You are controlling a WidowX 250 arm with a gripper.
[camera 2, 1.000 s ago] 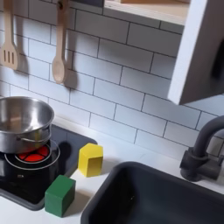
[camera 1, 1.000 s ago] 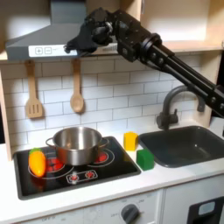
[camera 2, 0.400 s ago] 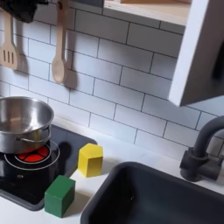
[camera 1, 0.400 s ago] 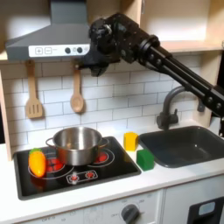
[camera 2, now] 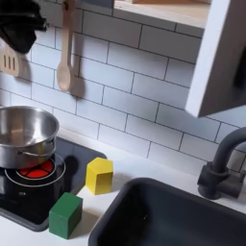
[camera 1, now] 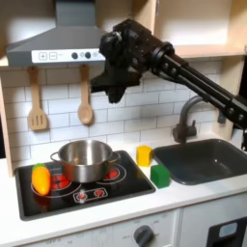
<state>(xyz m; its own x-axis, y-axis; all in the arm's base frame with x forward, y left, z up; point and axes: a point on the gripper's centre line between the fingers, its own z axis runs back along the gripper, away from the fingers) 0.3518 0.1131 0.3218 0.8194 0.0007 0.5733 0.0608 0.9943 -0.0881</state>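
Since a second ago the gripper [camera 1: 109, 89] has swung down from beside the range hood [camera 1: 53, 43] and now hangs in front of the tiled wall, well above the steel pot [camera 1: 84, 157] on the toy hob [camera 1: 82, 185] and just beside the wooden spoon [camera 1: 85, 101] on its hook; whether the jaws stand wide or narrow I cannot tell, since they read as one dark mass. Nothing is held. A further drop at this angle could, I judge, clip the spoon or the pot's rim and knock the pot off its burner. In the first exterior view the orange piece [camera 1: 40, 178] on the hob's left, the wooden spatula [camera 1: 37, 106] and the sink [camera 1: 207, 159] all show. In the second exterior view the yellow block [camera 2: 98, 174] and green block [camera 2: 65, 214] stand clearly apart on the worktop [camera 2: 120, 171], with the faucet [camera 2: 223, 168] close.
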